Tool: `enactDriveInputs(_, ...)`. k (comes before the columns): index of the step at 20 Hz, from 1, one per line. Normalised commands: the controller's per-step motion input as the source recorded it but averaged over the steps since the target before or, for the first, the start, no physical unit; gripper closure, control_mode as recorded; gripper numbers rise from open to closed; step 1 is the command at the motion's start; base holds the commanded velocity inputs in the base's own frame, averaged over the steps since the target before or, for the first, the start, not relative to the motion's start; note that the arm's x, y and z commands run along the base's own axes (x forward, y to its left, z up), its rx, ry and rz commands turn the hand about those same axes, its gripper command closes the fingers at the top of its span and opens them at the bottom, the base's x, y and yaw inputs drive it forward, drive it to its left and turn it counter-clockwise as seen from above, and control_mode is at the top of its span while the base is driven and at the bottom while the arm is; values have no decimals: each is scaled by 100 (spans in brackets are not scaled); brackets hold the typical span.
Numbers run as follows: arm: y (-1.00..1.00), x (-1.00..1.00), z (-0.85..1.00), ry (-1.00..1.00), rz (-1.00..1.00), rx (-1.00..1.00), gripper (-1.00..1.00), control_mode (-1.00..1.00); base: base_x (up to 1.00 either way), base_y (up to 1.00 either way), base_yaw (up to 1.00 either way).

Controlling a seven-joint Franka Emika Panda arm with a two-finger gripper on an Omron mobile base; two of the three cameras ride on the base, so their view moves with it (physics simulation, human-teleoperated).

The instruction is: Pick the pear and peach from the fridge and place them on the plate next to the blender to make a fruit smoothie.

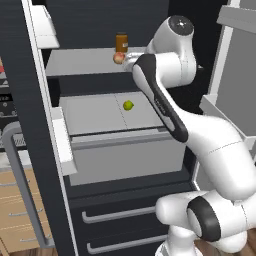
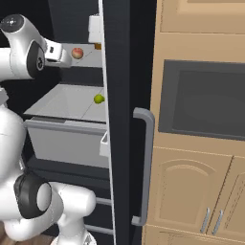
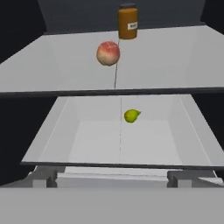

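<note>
From the left base view, the arm reaches into the open fridge (image 1: 35,125) and its wrist ends just beside the peach (image 1: 118,58), which sits near the front edge of the upper shelf (image 1: 80,62) with an orange-brown jar (image 1: 121,42) close behind it; the pear (image 1: 128,105) lies one level down on the lower shelf (image 1: 95,112), below and slightly forward of the hand. The fingers are hidden behind the forearm here, so the peach appears the nearer fruit, as a judgement. In the right base view, the gripper (image 2: 68,56) sits at the shelf's front lip with the peach (image 2: 77,52) just beyond it and seemingly not enclosed, and the pear (image 2: 99,99) lower and to the right. In the hand view, the two finger tips (image 3: 43,177) stand wide apart with nothing between them, so the gripper is released. The peach (image 3: 108,53) lies straight ahead and slightly left of centre; being round, it has no long axis to align with. The pear (image 3: 131,116) lies on its side, its long axis running roughly across the view with the narrow end pointing right.
</note>
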Motion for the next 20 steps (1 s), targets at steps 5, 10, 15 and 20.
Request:
enactDriveInputs(5, 20, 69, -6, 0, 0, 0, -100, -100, 0, 0, 0)
enactDriveInputs(10, 3, 65, 0, 0, 0, 0, -100, -100, 0, 0, 0)
enactDriveInputs(15, 0, 51, 0, 1, -2, 0, -100, -100, 0, 0, 0)
enactDriveInputs(20, 0, 45, -1, 0, 0, 0, -100, -100, 0, 0, 0)
